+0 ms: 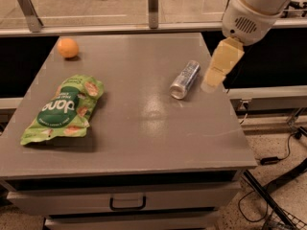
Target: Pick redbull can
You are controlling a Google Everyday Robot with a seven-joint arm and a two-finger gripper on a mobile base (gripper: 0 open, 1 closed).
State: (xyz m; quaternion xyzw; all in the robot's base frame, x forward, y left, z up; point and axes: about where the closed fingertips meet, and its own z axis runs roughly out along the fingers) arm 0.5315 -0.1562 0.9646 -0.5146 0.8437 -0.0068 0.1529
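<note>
The redbull can [185,79] is a slim silver can lying on its side on the grey table [144,128], right of the middle, with its shiny round end facing the front. My gripper [216,73] is cream-coloured and hangs from the white arm [254,8] at the upper right. It hovers above the table's right edge, just to the right of the can and apart from it. It holds nothing that I can see.
A green snack bag [62,109] lies flat on the left of the table. An orange fruit [67,47] sits at the back left corner. A glass rail with metal posts [152,1] runs behind the table. Cables lie on the floor at the right.
</note>
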